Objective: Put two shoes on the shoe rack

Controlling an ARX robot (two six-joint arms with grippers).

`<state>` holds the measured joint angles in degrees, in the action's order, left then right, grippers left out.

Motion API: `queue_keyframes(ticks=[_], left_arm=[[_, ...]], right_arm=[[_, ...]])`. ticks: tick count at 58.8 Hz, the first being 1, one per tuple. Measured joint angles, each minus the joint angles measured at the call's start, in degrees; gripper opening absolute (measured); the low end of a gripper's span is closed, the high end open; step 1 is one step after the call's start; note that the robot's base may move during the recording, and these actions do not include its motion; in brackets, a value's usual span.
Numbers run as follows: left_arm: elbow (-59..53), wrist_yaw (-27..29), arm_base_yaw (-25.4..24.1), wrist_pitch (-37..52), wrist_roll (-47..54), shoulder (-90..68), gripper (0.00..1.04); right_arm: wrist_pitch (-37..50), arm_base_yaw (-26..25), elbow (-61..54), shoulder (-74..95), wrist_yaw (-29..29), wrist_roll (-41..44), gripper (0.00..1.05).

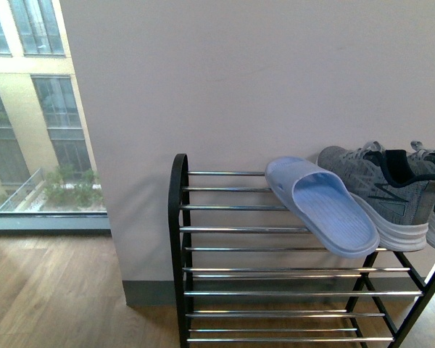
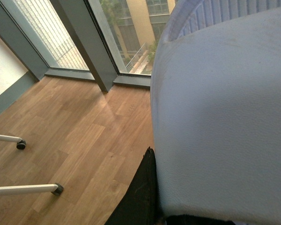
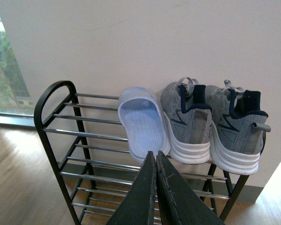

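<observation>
1. Shoes first: on the top tier of the shoe rack one pale blue slide lies near the middle of the bars, its heel overhanging the front edge.
2. Just beside it, toward the rack's right end, stand the two grey sneakers side by side, heels at the front edge, toes to the wall — the nearer one touches the slide.
3. My right claw hangs in front of the rack's front edge with its fingers pressed together and nothing between them.
4. My left wrist view is filled by the second slide right against the camera, over wooden floor by a window — that claw's fingers are shut.
</observation>
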<state>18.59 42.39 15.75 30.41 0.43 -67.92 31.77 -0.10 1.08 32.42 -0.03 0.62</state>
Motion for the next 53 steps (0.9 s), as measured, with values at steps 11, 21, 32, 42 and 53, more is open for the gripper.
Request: queue_keyframes(ticks=[11, 21, 32, 42, 53], left_arm=[[0.00, 0.00, 0.00, 0.02, 0.00, 0.00, 0.02], [0.00, 0.00, 0.00, 0.00, 0.00, 0.00, 0.02], [0.00, 0.02, 0.00, 0.00, 0.00, 0.00, 0.02], [0.00, 0.00, 0.00, 0.00, 0.00, 0.00, 0.02], [0.00, 0.00, 0.00, 0.00, 0.00, 0.00, 0.02]], right_arm=[[-7.54, 0.00, -0.04, -8.13, 0.00, 0.00, 0.02], [-11.39, 0.00, -0.04, -12.07, 0.00, 0.00, 0.02], [-14.91, 0.00, -0.04, -15.67, 0.00, 0.00, 0.02], [-17.84, 0.00, -0.04, -18.62, 0.00, 0.00, 0.02], [-21.40, 0.00, -0.04, -22.14, 0.00, 0.00, 0.02]])
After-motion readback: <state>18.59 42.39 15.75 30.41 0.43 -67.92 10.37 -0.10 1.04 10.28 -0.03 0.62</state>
